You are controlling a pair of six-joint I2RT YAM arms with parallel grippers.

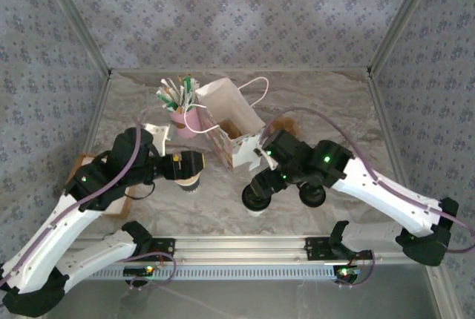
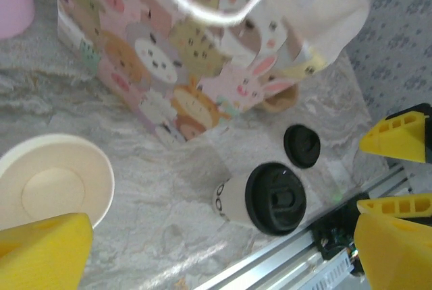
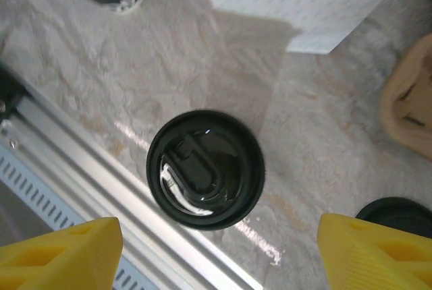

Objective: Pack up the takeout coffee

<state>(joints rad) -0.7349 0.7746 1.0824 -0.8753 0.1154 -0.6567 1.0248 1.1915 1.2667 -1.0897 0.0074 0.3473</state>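
right wrist view: lidded coffee cup (image 3: 206,168) sits centred beneath the right end effector (image 3: 216,253), fingers apart.

Your tally on the grey marbled surface (image 1: 223,204): two paper coffee cups, one white lidded cup (image 2: 263,199) and one open-topped cup (image 2: 54,182); one loose black plastic lid (image 2: 302,146); one paper gift bag (image 1: 234,130) printed with cartoon animals; one pink cup (image 1: 185,122), its stirrers (image 1: 174,96) too tangled to number; two brown cardboard pieces, one beside the bag (image 1: 288,122), one at the left edge (image 1: 80,162); two yellow-fingered pincers, the left pincer (image 1: 187,168) and the right pincer (image 1: 260,187).
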